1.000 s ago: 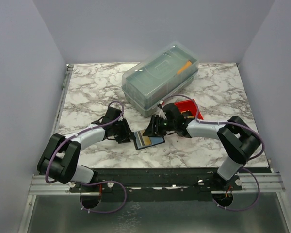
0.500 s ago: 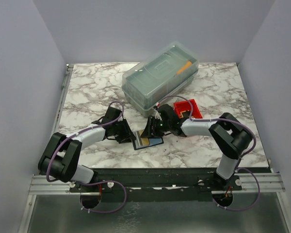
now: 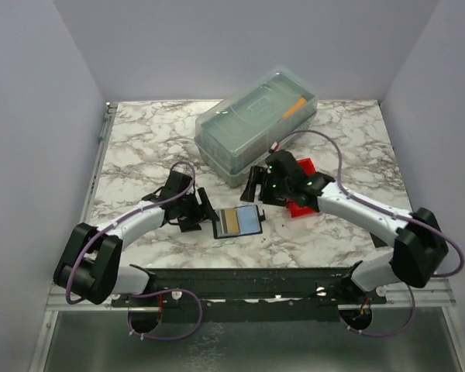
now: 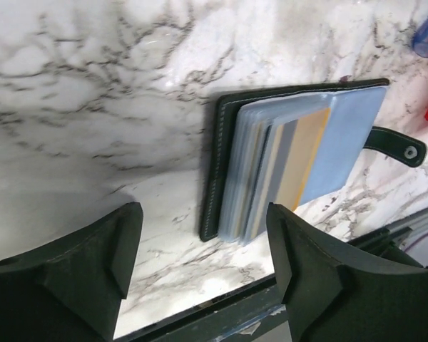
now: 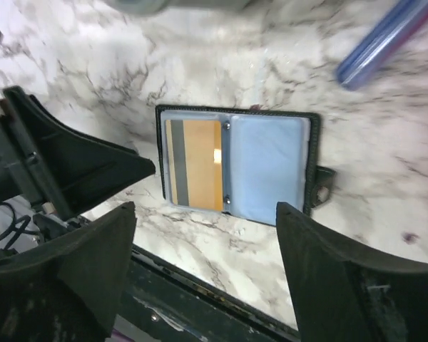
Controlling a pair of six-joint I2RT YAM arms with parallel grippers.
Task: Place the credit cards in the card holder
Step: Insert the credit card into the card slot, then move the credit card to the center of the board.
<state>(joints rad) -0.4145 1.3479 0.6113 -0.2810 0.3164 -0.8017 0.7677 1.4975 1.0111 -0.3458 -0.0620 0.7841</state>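
Card holder: the card holder point(image 5: 312, 153) lies open and flat on the desk point(image 3: 139, 147), near the front edge, between my two arms.
Cards: one tan card point(image 5: 196, 164) sits in the left-hand sleeve. The right-hand page point(image 5: 267, 167) reads pale blue, and I cannot tell whether that is a card or an empty sleeve. I see no loose card on the desk.
Left jaws: spread wide and empty, low over the desk just beside the holder's spine edge, not touching it.
Right jaws: also wide apart with nothing between them, hovering above the open holder.
Nearby: a blue pen point(image 5: 381, 39) lies beyond the holder, apart from it.
Step in hand, as I judge it: the tan card looks seated, so my right arm is moving off toward the red box for the next card.
How I would do it well: pin the spine side with the left jaws so the holder cannot slide, then lift the page carrying the snap strap point(image 5: 322, 187) with the right.
Watch for: the stacked sleeves fanning up and dragging the card out.
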